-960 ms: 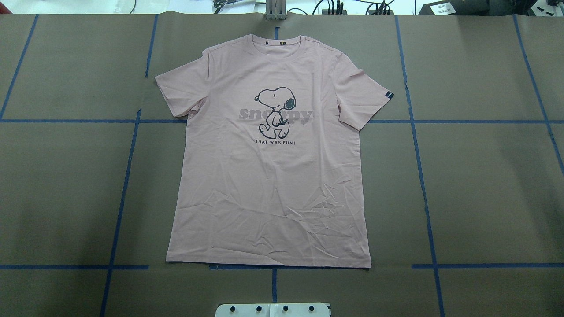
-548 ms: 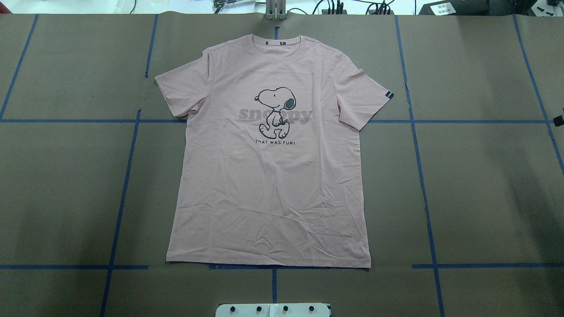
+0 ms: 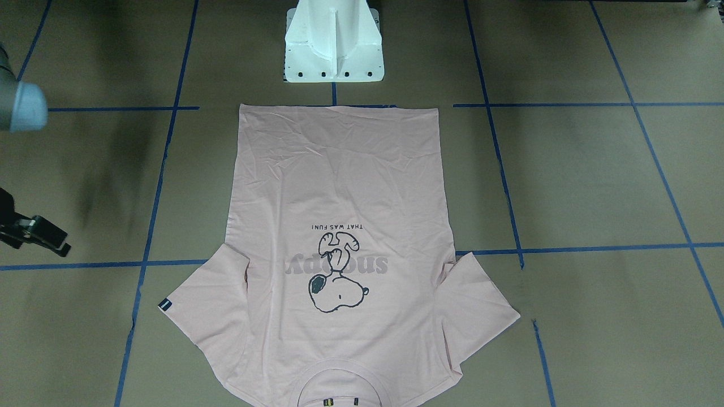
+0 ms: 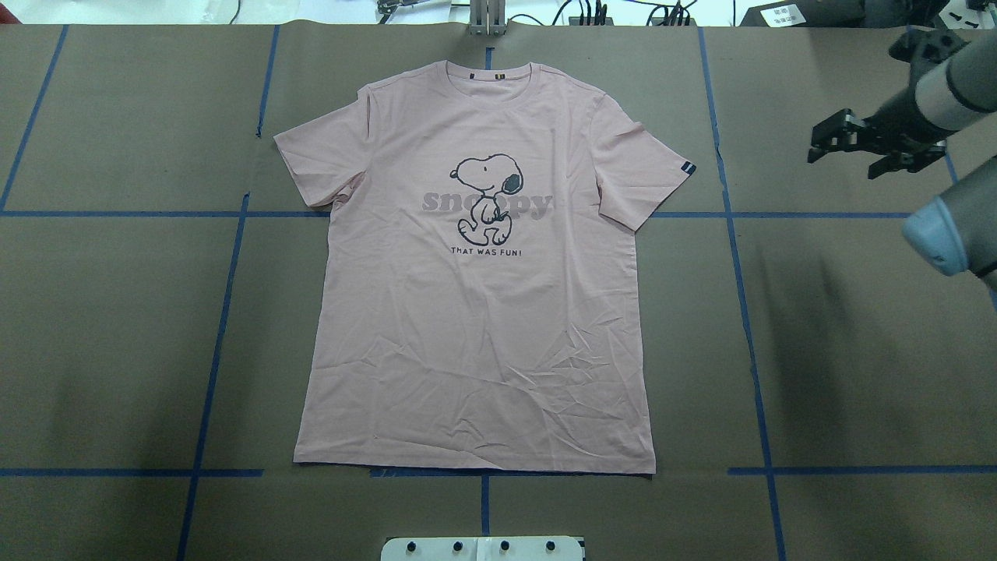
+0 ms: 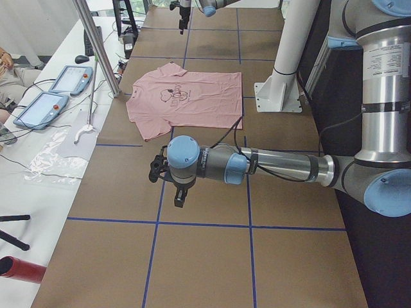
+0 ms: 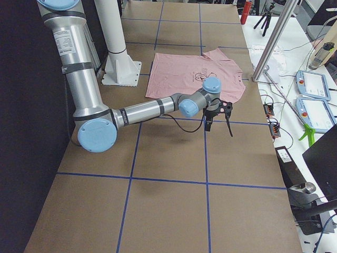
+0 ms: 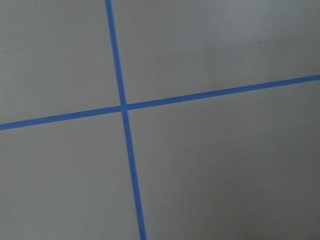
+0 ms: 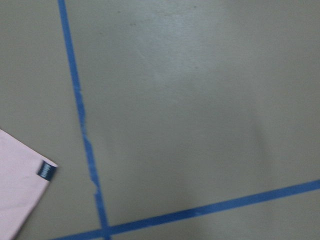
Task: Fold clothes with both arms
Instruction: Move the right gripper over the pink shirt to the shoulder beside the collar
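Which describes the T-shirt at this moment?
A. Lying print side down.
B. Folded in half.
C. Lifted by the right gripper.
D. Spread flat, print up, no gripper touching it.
D: the T-shirt lies flat with its Snoopy print up; the right gripper hangs beyond the tagged sleeve, and the left gripper hangs apart from it.

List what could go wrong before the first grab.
The T-shirt lies flat against the table, so the open right gripper could pinch one layer only or scrape the surface. The left gripper sits farther off; uneven grabs might drag the shirt askew. Wrinkles near the hem may get folded in.
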{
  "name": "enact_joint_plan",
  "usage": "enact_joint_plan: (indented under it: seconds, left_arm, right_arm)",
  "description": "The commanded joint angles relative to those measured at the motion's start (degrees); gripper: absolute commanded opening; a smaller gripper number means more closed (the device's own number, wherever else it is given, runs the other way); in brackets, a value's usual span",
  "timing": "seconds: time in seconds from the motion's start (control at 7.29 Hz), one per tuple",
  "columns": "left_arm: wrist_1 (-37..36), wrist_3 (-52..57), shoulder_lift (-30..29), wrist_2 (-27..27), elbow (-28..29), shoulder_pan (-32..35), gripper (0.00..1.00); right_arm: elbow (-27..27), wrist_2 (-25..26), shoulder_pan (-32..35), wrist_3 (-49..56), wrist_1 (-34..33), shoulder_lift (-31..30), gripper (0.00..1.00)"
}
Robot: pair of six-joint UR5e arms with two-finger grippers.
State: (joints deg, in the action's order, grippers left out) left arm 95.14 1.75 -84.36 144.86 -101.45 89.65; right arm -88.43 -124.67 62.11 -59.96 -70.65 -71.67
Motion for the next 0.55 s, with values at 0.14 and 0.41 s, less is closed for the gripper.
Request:
enact_joint_plan:
  seconds: [0.14,0.41]
  left_arm:
    - [1.10,-0.16,-0.19,0.86,0.11,-0.09,1.00]
    - [1.10,-0.16,-0.28,0.95,-0.42,-0.09,1.00]
  right_arm:
    - [11.66,7.07,-6.47,-16.64,7.74,11.02,0.92]
    - [17.58,8.38,-8.14,-20.89,15.10,11.99,0.85]
